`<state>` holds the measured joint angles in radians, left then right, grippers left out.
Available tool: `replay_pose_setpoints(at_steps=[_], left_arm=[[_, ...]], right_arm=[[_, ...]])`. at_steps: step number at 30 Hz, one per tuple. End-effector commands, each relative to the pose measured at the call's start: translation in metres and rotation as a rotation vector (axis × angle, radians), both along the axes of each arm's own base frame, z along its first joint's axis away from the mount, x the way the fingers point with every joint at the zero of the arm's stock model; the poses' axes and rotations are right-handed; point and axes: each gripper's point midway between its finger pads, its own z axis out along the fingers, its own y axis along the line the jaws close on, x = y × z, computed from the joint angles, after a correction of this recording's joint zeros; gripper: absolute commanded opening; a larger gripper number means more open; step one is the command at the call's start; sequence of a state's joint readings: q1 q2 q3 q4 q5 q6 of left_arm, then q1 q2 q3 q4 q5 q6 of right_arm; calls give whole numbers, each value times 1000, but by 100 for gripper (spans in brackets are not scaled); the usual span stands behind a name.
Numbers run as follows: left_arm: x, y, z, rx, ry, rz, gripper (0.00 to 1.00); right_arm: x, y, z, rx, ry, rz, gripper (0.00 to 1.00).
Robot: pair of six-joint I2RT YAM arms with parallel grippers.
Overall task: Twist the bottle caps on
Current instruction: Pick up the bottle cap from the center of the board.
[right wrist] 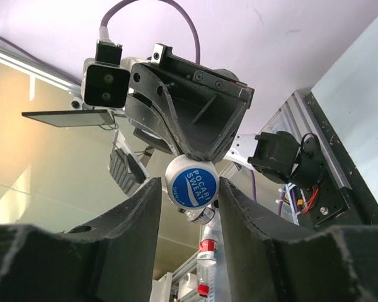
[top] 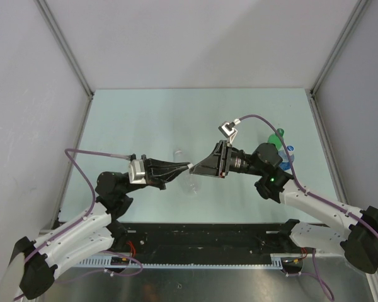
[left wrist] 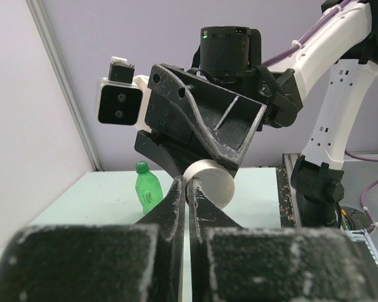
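Holding a white cap [left wrist: 209, 182] aloft in the left gripper [left wrist: 186, 185], pinched shut on its edge. Bracketing that cap with the right gripper [right wrist: 189, 189], parted to either side of it with slim gaps showing; no firm clamp to be seen. Reads as a mid-air handover, well above the table [top: 145, 119].

Taking the held cap as the reference, in the overhead view. Well to its right and farther back, can make out the green bottle [left wrist: 148, 192], upright and already wearing its green cap [left wrist: 142, 167]; counts as one done, though cannot judge how tightly. Farther right of the cap again, only scraps of the blue-labelled bottle [top: 290, 151] behind the right arm; capped too. Close to the cap on its left and slightly behind, a faint clear bottle [top: 176, 154]; cannot tell the state of its neck. A third cap, blue, shows on the blue-labelled bottle.

So, at a guess, about two thirds of the way: two closures finished, one cap in hand and not yet brought to a thread, one bottle left to seat and twist
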<state>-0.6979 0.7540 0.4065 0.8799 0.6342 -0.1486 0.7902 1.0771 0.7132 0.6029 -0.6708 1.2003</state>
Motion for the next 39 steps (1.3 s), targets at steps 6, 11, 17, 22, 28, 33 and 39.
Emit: replay_pose_setpoints(at_steps=[6,11,17,22,28,33,39], left_arm=[[-12,-3,14,7,-102,-58,0],[-17,-6,9,33,-118,-94,0],[-13,-8,5,45,-112,-87,0],[-5,-7,2,45,-108,-44,0],[-1,-5,2,46,-113,-10,0],[-1,-6,-4,65,-105,-19,17],[1,1,-3,38,-76,25,38]], right_arm=[[-5,-2,10,36,-43,15,40],[-5,-4,14,48,-59,12,42],[-6,-5,15,49,-70,15,49],[-6,-5,13,42,-66,15,43],[-5,-8,12,28,-73,-2,45],[-1,-10,9,10,-88,-33,39],[17,-20,-4,-63,-91,-153,34]])
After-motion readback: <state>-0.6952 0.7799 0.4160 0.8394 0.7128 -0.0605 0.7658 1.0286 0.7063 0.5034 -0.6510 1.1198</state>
